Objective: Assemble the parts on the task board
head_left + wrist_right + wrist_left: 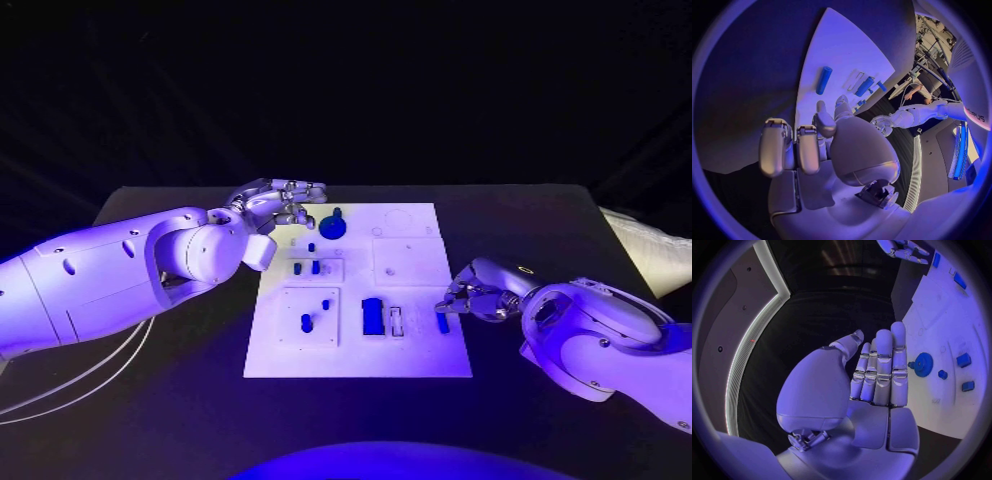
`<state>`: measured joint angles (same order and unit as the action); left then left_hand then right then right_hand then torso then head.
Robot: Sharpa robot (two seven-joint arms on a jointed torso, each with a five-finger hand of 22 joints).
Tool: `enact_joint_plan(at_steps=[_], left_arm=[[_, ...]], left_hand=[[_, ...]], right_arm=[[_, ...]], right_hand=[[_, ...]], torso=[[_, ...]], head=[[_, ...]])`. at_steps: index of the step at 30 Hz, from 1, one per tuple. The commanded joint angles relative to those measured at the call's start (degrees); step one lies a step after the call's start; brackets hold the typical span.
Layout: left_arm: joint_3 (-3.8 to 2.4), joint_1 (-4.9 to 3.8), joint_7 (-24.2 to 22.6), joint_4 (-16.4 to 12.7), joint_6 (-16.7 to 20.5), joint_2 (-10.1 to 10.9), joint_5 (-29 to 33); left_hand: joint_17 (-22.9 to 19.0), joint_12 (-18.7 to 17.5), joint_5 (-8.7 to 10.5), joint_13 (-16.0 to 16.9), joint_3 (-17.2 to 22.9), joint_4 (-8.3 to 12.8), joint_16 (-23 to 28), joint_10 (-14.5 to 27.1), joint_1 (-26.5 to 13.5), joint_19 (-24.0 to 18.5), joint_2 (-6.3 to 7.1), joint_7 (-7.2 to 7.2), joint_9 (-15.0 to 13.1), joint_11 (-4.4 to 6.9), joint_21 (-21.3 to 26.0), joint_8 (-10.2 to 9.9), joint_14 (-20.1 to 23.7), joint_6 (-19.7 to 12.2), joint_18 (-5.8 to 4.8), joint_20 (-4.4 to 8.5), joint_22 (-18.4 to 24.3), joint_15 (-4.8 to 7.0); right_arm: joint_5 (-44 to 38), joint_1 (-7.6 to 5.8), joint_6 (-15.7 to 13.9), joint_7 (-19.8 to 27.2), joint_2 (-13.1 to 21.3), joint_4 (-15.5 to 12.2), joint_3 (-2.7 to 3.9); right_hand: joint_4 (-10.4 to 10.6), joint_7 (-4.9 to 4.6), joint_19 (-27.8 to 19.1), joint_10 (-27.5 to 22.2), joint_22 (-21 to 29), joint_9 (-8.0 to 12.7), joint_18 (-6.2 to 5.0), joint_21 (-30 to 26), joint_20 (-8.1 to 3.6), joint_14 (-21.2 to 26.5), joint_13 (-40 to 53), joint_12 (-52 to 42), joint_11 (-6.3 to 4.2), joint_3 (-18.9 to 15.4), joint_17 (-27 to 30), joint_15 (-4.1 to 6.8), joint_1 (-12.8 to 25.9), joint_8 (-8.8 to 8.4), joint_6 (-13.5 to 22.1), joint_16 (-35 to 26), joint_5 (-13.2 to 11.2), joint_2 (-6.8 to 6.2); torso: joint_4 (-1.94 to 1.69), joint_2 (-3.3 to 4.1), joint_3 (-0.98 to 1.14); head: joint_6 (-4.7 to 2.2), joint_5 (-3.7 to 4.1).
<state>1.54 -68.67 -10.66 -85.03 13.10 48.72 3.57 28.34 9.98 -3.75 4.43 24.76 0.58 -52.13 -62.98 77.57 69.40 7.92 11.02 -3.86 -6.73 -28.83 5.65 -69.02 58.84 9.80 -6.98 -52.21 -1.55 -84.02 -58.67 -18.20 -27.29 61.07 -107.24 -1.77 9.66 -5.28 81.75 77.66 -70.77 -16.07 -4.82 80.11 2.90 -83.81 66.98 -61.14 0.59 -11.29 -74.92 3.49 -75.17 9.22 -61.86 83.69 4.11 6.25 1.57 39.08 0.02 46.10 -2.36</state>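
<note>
Item: slim blue part (443, 322) at the task board's (361, 360) right edge, long axis running near-to-far. My right hand (473, 296) sits just beside it, fingers curled in; whether they pinch it I cannot tell. My left hand (277, 203), fingers straight, pressed together, holding nothing, hovers well apart, by the blue gear (333, 226).
</note>
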Motion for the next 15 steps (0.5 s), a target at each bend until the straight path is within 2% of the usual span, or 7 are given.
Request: enact_joint_plan(at_steps=[1,5,8,15], left_arm=[[-0.04,0.06,-0.57,-0.1,-1.12,-0.11,-0.23],[-0.04,0.13,-0.58,-0.08,-1.18,-0.12,-0.23],[-0.04,0.16,-0.58,-0.07,-1.18,-0.1,-0.23],[-0.04,0.2,-0.53,-0.07,-1.2,-0.01,-0.23]], left_hand=[[-0.11,0.3,-0.38,-0.04,0.03,0.27,0.22,0.33,0.33,0.02,-0.14,-0.18,-0.06,0.07,0.21,0.4,0.41,-0.2,0.65,-0.21,0.09,0.0],[-0.16,0.48,-0.38,-0.01,0.08,0.32,0.2,0.18,0.42,0.02,-0.28,-0.35,-0.1,0.18,0.24,0.56,0.44,-0.01,0.67,-0.18,0.11,0.06],[-0.18,0.52,-0.38,-0.01,0.08,0.32,0.2,0.16,0.43,0.03,-0.29,-0.38,-0.11,0.21,0.24,0.59,0.44,0.03,0.67,-0.17,0.12,0.08],[-0.18,0.52,-0.38,-0.01,0.08,0.32,0.2,0.16,0.43,0.03,-0.29,-0.38,-0.11,0.21,0.24,0.59,0.44,0.03,0.67,-0.17,0.12,0.08]], right_arm=[[-3.11,0.4,1.23,-3.3,-0.73,0.57,-0.02],[-4.33,0.65,2.7,-4.3,-1.38,1.1,-0.02],[-5.08,0.83,4.31,-4.9,-1.8,1.33,-0.02],[-6.57,1.18,7.4,-5.74,-2.28,1.59,-0.02]], right_hand=[[0.74,0.18,-0.17,-0.02,0.13,-0.06,0.8,-0.26,0.13,-4.06,-0.17,0.25,-0.02,0.04,-4.3,-0.14,0.66,-0.3,-0.78,-0.47,-0.18,-0.44],[1.41,0.33,-0.23,-0.08,0.25,-0.18,0.78,-0.35,0.04,-4.02,-0.29,0.45,-0.14,-0.02,-4.13,-0.06,1.22,-0.2,-1.28,-0.62,-0.62,-0.89],[1.67,0.4,-0.22,-0.09,0.22,-0.25,0.79,-0.35,0.01,-4.02,-0.32,0.51,-0.19,-0.12,-4.1,-0.01,1.43,-0.16,-1.49,-0.65,-0.68,-1.25],[1.67,0.46,-0.17,-0.02,0.11,-0.3,0.81,-0.29,-0.02,-4.05,-0.21,0.39,-0.24,-0.11,-4.27,0.02,1.32,-0.13,-1.61,-0.55,-0.64,-1.52]], torso=[[-0.04,0.02,-0.05],[-0.08,0.03,0.01],[-0.1,0.06,-0.05],[-0.03,0.08,-0.02]], head=[[-0.07,0.14],[-0.11,0.0],[-0.03,0.12],[0.19,0.06]])
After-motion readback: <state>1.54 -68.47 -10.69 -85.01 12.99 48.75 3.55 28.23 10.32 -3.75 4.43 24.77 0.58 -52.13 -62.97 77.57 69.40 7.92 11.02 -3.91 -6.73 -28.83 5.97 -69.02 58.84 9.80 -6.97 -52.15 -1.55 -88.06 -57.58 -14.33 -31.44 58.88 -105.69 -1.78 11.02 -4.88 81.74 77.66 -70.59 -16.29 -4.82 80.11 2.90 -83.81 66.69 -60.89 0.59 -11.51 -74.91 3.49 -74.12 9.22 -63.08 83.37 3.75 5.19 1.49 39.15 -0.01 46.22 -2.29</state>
